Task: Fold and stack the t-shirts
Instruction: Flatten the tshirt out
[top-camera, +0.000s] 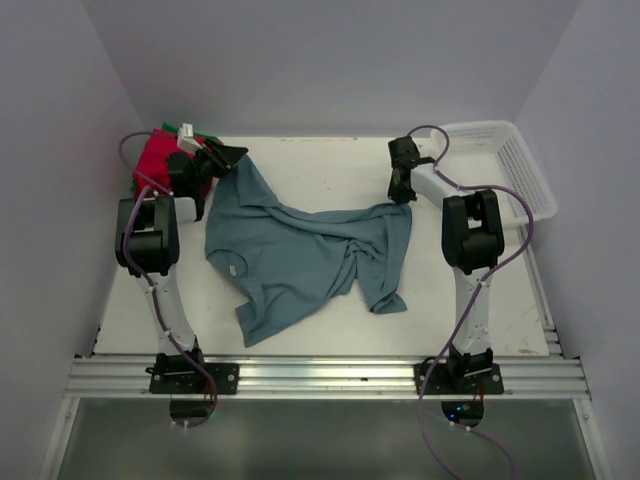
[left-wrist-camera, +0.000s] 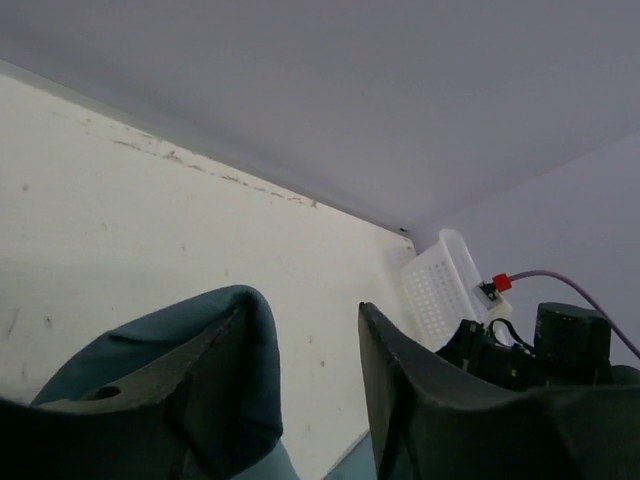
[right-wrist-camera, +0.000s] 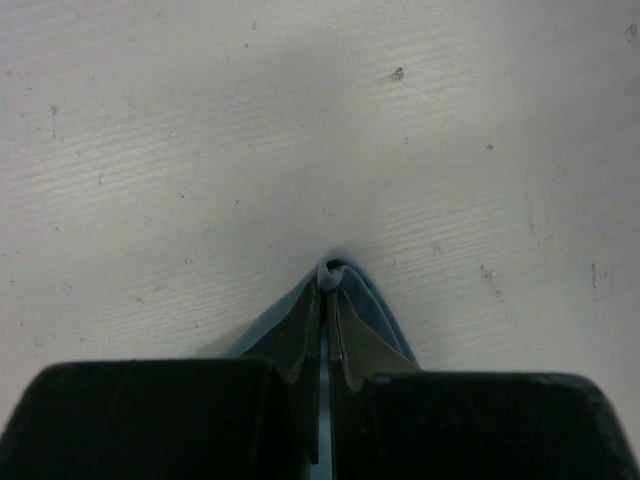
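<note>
Table (top-camera: 330, 160): white, scuffed. Blue shirt (top-camera: 300, 255): I see it crumpled mid-table, stretched between both arms. Basket (top-camera: 510, 165): far right corner. Red stack (top-camera: 155, 160): far left corner, green edge showing. Right gripper (right-wrist-camera: 328, 290): fingers together, pinching shirt's right edge. Left gripper (left-wrist-camera: 310, 330): at shirt's far left corner, fingers apart, cloth draped over one finger.

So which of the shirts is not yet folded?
The blue-grey shirt, lying spread and crumpled across the middle of the table. The others are a compact red-and-green pile in the far left corner.
</note>
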